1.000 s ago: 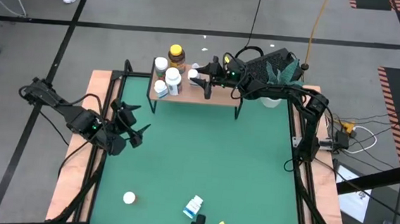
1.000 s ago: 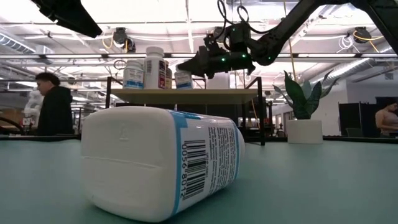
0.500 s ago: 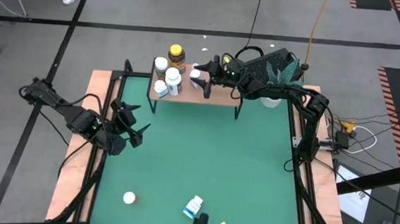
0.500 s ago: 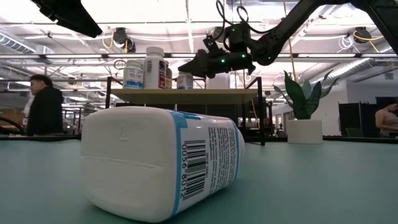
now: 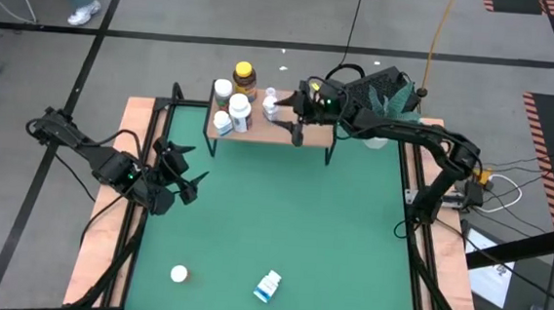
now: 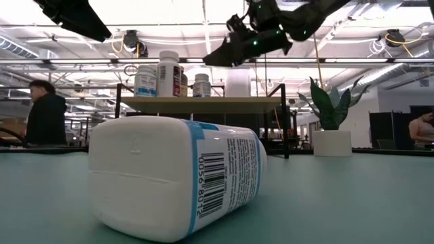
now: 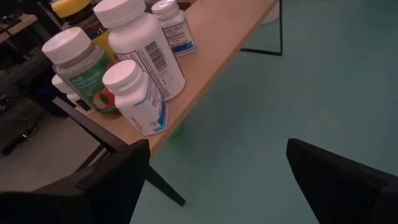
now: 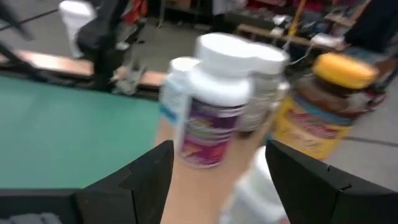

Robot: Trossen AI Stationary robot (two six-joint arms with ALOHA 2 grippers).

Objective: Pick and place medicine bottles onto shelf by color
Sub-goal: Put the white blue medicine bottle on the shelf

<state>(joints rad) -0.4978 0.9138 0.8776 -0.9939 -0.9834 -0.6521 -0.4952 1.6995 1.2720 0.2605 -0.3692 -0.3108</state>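
The shelf [image 5: 277, 128] stands at the table's far edge with several medicine bottles on its left half: an amber one with a yellow lid [image 5: 245, 76], white ones [image 5: 238, 108] and a small white bottle [image 5: 269, 101] standing alone. My right gripper [image 5: 290, 119] hovers open above the shelf, just right of that small bottle, and also shows in the low view [image 6: 230, 51]. Its wrist view shows a purple-labelled white bottle [image 8: 214, 99] ahead. My left gripper [image 5: 184, 171] waits open at the table's left side. Near the front edge, a blue-labelled bottle [image 5: 268, 286] lies on its side and a white one [image 5: 179, 274] sits to its left.
A white plant pot [image 5: 377, 139] with a dark-leaved plant stands right of the shelf, under my right arm. The wide green table top [image 5: 282, 224] lies between the shelf and the two near bottles. A person [image 6: 46, 112] moves in the room behind the table.
My right gripper has risen and drawn back toward the table's right, away from the small white bottle, which now stands free on the shelf. The person in the room behind has shifted a little.
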